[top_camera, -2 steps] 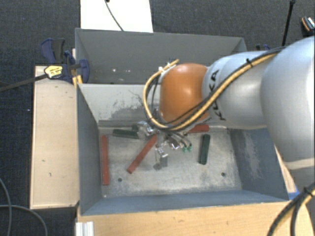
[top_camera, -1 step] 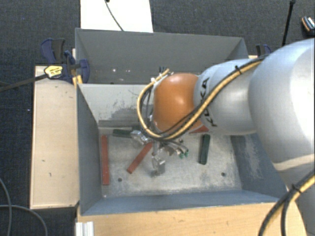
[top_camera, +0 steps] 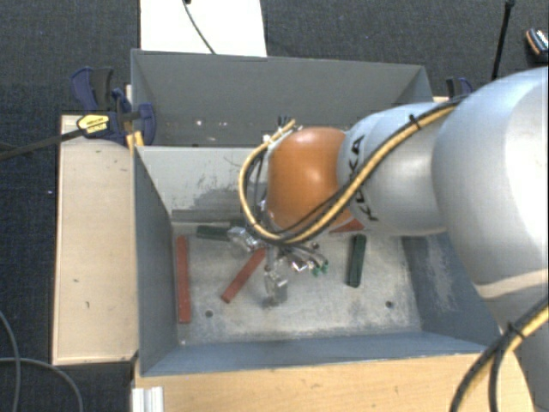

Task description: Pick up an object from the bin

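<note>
In the camera view, the gripper [top_camera: 274, 288] is seen low over the floor of the bin [top_camera: 154, 256], near its middle and just beside the upper end of a slanted red-brown stick [top_camera: 240, 277]. Whether the gripper is open or closed cannot be told. A second red-brown stick [top_camera: 183, 279] is laid along the left wall, and a dark green marker [top_camera: 355, 260] is seen toward the right wall.

The bin [top_camera: 154, 256] is plain grey, its floor mottled with pale scuffs. A long stick [top_camera: 182, 279] by the left wall is dull red-brown, and a slanting stick [top_camera: 243, 275] is the same red-brown. A pen [top_camera: 355, 260] on the right is dark green. The claw [top_camera: 274, 288] is silvery metal. The wrist cover [top_camera: 300, 178] is glossy orange, the arm [top_camera: 480, 170] pale silver-white, and the cable [top_camera: 386, 148] yellow and black.
</note>
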Available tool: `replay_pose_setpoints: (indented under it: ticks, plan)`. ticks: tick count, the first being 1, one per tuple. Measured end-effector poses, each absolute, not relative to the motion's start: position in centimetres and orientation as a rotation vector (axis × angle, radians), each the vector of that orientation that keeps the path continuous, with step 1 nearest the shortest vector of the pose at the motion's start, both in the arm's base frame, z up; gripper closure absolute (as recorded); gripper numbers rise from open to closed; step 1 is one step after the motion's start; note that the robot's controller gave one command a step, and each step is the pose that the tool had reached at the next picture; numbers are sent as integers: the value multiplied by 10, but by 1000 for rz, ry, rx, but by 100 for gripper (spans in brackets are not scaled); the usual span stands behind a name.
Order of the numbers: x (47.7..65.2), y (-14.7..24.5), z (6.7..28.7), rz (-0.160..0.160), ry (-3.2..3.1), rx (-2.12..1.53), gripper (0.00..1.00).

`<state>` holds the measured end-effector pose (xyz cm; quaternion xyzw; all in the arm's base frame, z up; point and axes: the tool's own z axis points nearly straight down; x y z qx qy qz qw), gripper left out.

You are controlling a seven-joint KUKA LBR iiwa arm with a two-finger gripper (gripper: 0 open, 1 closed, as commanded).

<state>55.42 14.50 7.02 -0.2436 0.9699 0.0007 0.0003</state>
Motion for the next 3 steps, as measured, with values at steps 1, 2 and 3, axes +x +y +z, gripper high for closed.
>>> replay_pose_setpoints:
  ticks: [1,2,3]
  plan:
    - [554,145,70,3,3047,-761,100]
    - [555,146,83,3,3045,-752,100]
    - [558,146,160,0,3043,-740,100]
